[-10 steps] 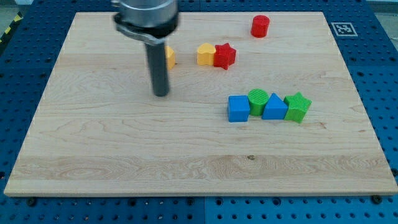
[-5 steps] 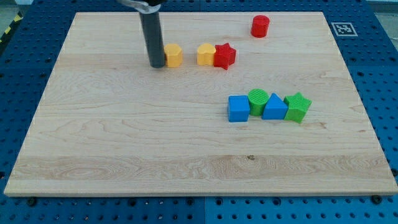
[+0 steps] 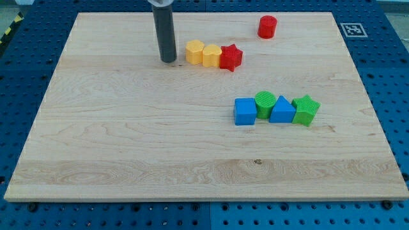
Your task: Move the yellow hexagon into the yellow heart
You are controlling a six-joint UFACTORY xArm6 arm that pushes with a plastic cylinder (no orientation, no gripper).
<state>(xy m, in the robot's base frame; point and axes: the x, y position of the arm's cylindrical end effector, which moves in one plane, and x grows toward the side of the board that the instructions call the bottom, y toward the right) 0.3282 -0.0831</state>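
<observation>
The yellow hexagon [image 3: 195, 51] sits on the wooden board [image 3: 128, 147] near the view's top, touching the yellow heart [image 3: 211, 54] on its right. A red star [image 3: 231, 57] touches the heart's right side, so the three form a row. My tip [image 3: 169, 61] rests on the board just left of the hexagon, with a small gap between them. The dark rod rises from the tip to the view's top edge.
A red cylinder [image 3: 268, 27] stands at the top right. A row of a blue cube [image 3: 245, 111], green cylinder [image 3: 265, 101], blue triangle [image 3: 282, 110] and green star [image 3: 306, 110] lies right of centre.
My tip swung up and to the hexagon's left, then pushed it right until it met the yellow heart. The tip now sits slightly back from the hexagon.
</observation>
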